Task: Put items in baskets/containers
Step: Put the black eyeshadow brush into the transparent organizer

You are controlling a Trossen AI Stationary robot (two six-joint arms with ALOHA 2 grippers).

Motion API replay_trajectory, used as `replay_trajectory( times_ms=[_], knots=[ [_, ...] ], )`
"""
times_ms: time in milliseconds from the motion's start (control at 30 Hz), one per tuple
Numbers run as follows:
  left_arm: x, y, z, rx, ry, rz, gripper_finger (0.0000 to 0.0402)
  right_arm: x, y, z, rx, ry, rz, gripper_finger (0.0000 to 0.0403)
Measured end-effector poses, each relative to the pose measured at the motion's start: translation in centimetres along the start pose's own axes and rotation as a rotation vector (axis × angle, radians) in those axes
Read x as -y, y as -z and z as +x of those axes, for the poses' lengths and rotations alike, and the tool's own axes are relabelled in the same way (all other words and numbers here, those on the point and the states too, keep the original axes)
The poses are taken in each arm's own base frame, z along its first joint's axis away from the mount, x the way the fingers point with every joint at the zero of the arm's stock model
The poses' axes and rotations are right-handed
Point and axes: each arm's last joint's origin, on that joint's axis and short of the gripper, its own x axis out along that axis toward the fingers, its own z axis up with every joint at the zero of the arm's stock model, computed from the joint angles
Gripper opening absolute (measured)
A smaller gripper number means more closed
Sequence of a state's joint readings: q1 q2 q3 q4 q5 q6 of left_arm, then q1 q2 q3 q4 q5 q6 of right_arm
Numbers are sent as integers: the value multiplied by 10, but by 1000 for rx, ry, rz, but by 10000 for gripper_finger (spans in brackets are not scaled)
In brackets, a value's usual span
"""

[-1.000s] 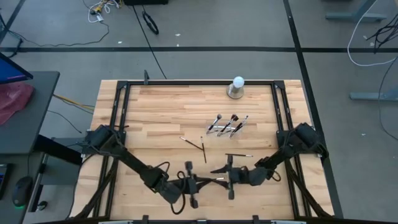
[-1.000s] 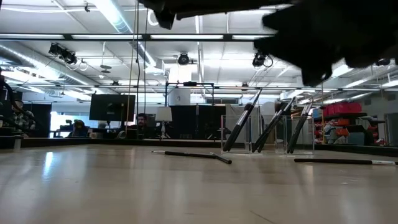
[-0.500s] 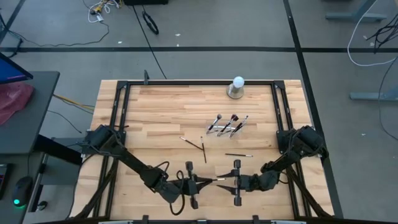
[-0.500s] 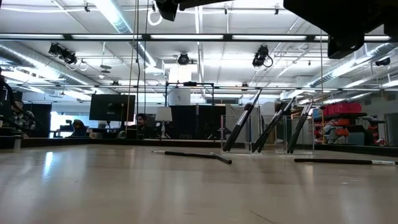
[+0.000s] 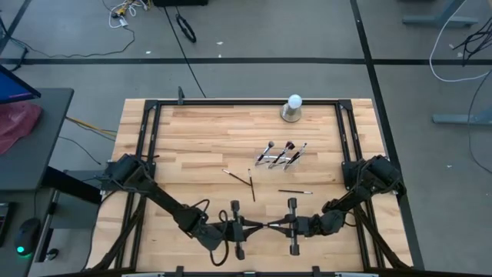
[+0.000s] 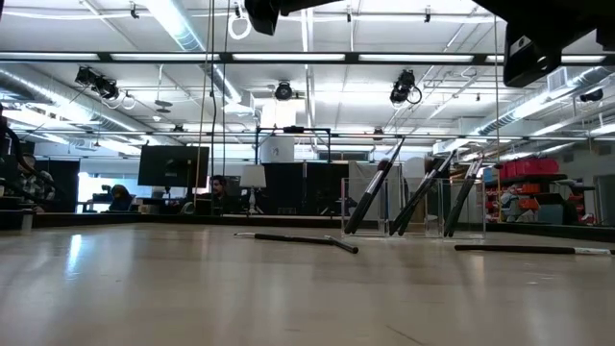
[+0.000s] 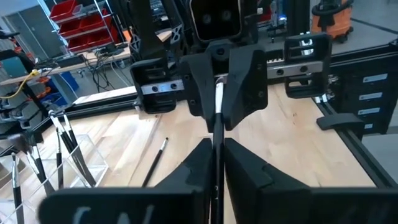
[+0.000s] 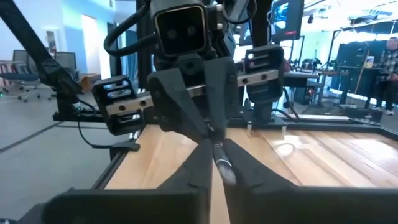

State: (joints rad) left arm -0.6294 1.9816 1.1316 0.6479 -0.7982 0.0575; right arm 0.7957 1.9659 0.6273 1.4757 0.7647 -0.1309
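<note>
One thin makeup brush (image 5: 267, 225) hangs level above the table's near edge, between my two grippers. They face each other: my left gripper (image 5: 260, 226) is shut on one end and my right gripper (image 5: 275, 225) on the other. The clear holder (image 5: 280, 158) stands right of the table's middle, and several brushes lean in it, handles down (image 6: 423, 207). Three more brushes lie flat on the wood (image 5: 238, 177) (image 5: 251, 185) (image 5: 295, 191). My left gripper pinches the brush's dark handle (image 7: 216, 134) between its two fingers. It comes level from the table's left and lies along the brush, which is clear of the table. My right gripper pinches the brush's pale end (image 7: 219, 99) between its two fingers (image 8: 198, 155). It comes level from the table's right, along the brush. A short grey tip (image 8: 222, 165) reaches back past the fingertips.
A white ball on a grey round base (image 5: 293, 108) stands at the far edge. A black frame rail (image 5: 246, 102) runs around the tabletop. Bare wood lies left of the table's middle (image 5: 192, 154). People and desks show in the room beyond the table.
My right gripper has moved a little toward the near edge, come level with my left gripper, and shut on the free end of the brush that the left one holds. The brush has stayed level and in place.
</note>
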Motion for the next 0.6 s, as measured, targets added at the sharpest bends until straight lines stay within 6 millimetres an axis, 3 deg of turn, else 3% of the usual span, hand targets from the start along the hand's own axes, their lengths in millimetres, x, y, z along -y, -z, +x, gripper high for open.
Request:
replay_trajectory(
  times_ms=[233, 367, 500, 600],
  knots=[
    [-3, 1, 3, -7, 7, -21, 64, -2, -1, -2, -1, 12, 31, 14],
    [-5, 4, 5, -37, -11, 29, 112, -2, -14, -11, -59, 122, 41, 6],
    [-7, 0, -1, -50, -90, 108, 183, 7, -51, -30, -171, 201, 45, 6],
    [-9, -11, -15, -83, -161, 151, 232, 32, -88, -43, -308, 226, 168, 6]
  ],
)
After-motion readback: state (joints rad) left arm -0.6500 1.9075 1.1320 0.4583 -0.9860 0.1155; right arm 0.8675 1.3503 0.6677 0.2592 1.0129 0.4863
